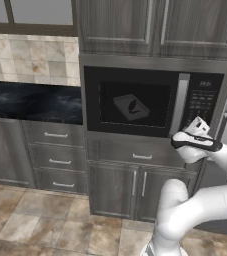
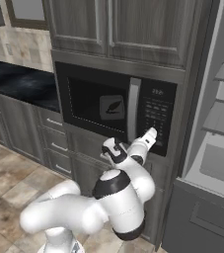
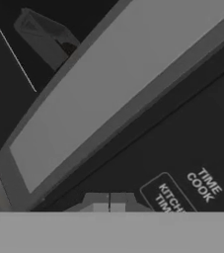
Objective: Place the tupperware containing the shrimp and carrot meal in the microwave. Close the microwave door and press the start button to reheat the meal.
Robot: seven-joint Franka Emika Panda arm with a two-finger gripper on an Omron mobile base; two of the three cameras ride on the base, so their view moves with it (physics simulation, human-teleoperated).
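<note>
1. We see the microwave door point(image 1: 135, 104) standing flush with the microwave point(image 1: 152, 102), and through its dark glass the tupperware point(image 1: 131, 106) sits inside, left of the grey handle strip point(image 1: 179, 102).
2. The meal is hidden in the closed tupperware; we cannot tell shrimp from carrot.
3. Our gripper point(image 1: 197, 125) hangs at the lower part of the keypad panel point(image 1: 201, 102), right of the handle strip; in the hand view its fingertips point(image 3: 109, 202) look drawn together, holding nothing.
4. We judge only the start button remains: a stiff, flat key wanting a short, square push from closed fingertips, no grasp.
5. The labels "TIME COOK" point(image 3: 204, 185) and "KITCH…" sit just beyond the tips; we cannot pick out the start key.
</note>
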